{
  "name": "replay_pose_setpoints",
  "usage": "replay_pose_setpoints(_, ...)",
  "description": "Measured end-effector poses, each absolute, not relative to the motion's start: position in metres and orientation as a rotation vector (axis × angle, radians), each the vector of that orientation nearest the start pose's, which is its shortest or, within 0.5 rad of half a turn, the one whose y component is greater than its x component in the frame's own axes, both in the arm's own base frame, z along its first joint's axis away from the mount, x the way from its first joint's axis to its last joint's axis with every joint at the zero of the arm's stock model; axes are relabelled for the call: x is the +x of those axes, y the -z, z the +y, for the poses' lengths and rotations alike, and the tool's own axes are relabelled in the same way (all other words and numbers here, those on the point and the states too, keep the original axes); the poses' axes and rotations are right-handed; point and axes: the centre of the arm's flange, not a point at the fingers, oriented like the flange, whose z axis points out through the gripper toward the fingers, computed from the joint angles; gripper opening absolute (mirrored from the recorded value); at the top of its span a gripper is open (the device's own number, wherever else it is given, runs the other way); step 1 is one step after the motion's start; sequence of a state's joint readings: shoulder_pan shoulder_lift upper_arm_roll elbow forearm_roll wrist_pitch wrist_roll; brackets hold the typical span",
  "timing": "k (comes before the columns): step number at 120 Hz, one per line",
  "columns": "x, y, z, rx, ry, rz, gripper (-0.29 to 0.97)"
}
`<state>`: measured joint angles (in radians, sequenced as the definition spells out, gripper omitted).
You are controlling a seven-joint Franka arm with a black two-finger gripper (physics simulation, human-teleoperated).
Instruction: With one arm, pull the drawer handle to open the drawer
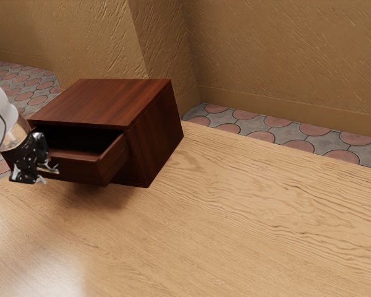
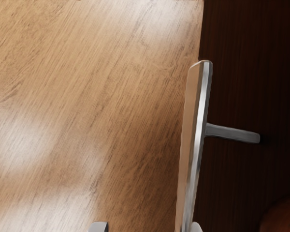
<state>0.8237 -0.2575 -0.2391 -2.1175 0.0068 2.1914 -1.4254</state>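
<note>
A dark wooden cabinet (image 1: 120, 102) stands on the table at the exterior view's left. Its single drawer (image 1: 80, 164) stands partly pulled out, with a dark gap above its front. My black gripper (image 1: 32, 166) is at the drawer's front, around the silver bar handle (image 1: 46, 168). In the wrist view the handle (image 2: 195, 140) runs close under my hand, joined by a post to the dark drawer front (image 2: 251, 72). One fingertip (image 2: 99, 226) stands well off the bar and the other sits right beside it, so the gripper is open around the handle.
The light wooden table (image 1: 235, 216) stretches wide toward the exterior view's right and front. Beyond it are a tiled floor (image 1: 309, 133) and tan walls. The table's edge runs just behind the cabinet.
</note>
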Motion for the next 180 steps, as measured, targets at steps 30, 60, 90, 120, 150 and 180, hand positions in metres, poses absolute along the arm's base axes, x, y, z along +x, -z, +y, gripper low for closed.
replay_pose_setpoints(30,0.42,-0.553,0.271,1.618,-0.506,2.561,0.12)
replay_pose_setpoints(60,0.41,-0.553,0.265,1.606,-0.517,2.566,0.12)
replay_pose_setpoints(90,0.399,-0.555,0.257,1.601,-0.534,2.568,0.12)
replay_pose_setpoints(120,0.39,-0.556,0.253,1.591,-0.543,2.575,0.12)
replay_pose_setpoints(150,0.386,-0.555,0.25,1.59,-0.548,2.578,0.12)
replay_pose_setpoints(180,0.376,-0.558,0.243,1.585,-0.566,2.582,0.12)
